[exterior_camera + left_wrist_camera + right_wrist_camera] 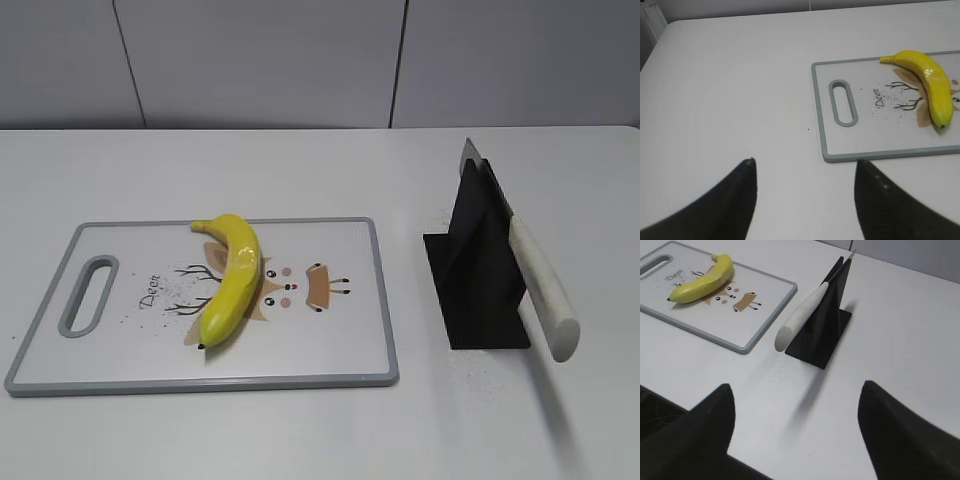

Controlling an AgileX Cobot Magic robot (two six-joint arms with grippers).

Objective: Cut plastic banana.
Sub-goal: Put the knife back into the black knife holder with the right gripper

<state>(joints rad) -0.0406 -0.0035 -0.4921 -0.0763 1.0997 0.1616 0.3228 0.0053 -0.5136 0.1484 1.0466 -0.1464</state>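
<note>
The plastic banana is glossy yellow and lies whole on a white cutting board with a grey rim and a deer drawing. It also shows in the left wrist view and the right wrist view. A knife with a white handle rests slanted in a black stand, right of the board. It shows in the right wrist view too. My left gripper is open and empty over bare table, left of the board. My right gripper is open and empty, short of the stand. Neither gripper shows in the exterior view.
The white table runs back to a grey panelled wall. The board has a slot handle at its left end. The table's near edge shows dark at the lower left of the right wrist view.
</note>
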